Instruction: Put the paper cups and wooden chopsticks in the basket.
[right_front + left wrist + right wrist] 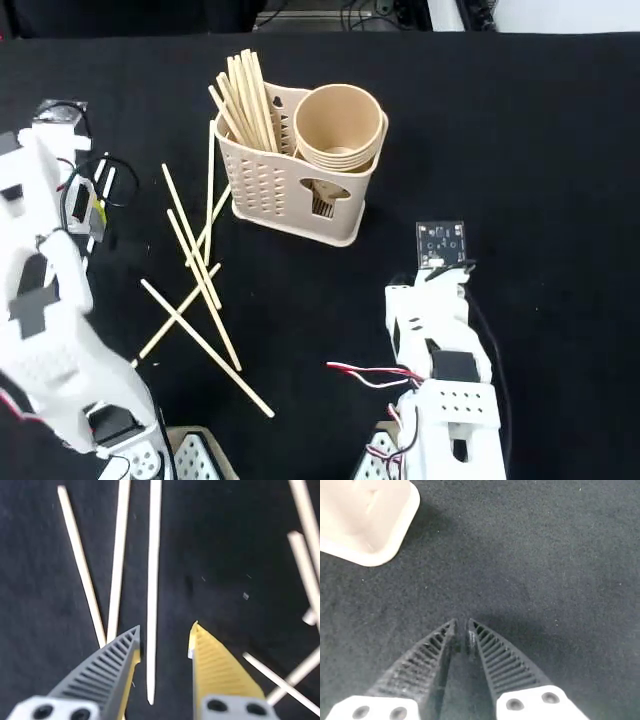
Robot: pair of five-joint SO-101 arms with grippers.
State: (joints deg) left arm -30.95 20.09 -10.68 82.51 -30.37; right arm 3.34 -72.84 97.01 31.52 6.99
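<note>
- Left gripper point(165, 627): fingers spread, nothing in them. It hangs over the loose chopsticks point(200, 270) scattered on the table point(520, 150) on the left arm's side of the basket point(290, 190).
- Key relation: one chopstick point(152, 580) lies in the gap between the grey finger point(112, 660) and the yellow finger point(215, 665). Its long axis runs away from the wrist, roughly in line with the fingers, so the jaws straddle it crosswise. It sits closer to the grey side and touches neither finger.
- My read: closing should catch it near its end. That's a long lever, so expect it to droop or swing.
- Two more sticks lie just beside the grey finger, on its outer side. A drift that way risks pinching two at once.
- Right gripper point(462, 625): fingers pinched together, holding nothing, over bare table near a corner of the basket. It is well away from the loose sticks, so the left arm is the nearer one.
- Basket: a bundle of chopsticks point(245, 100) stands in one compartment and the stacked paper cups point(340, 125) in the other. No cups lie on the table.
- Views: the high view gives the whole scatter and the basket's direction. The left wrist view alone shows which stick is between the fingers.
</note>
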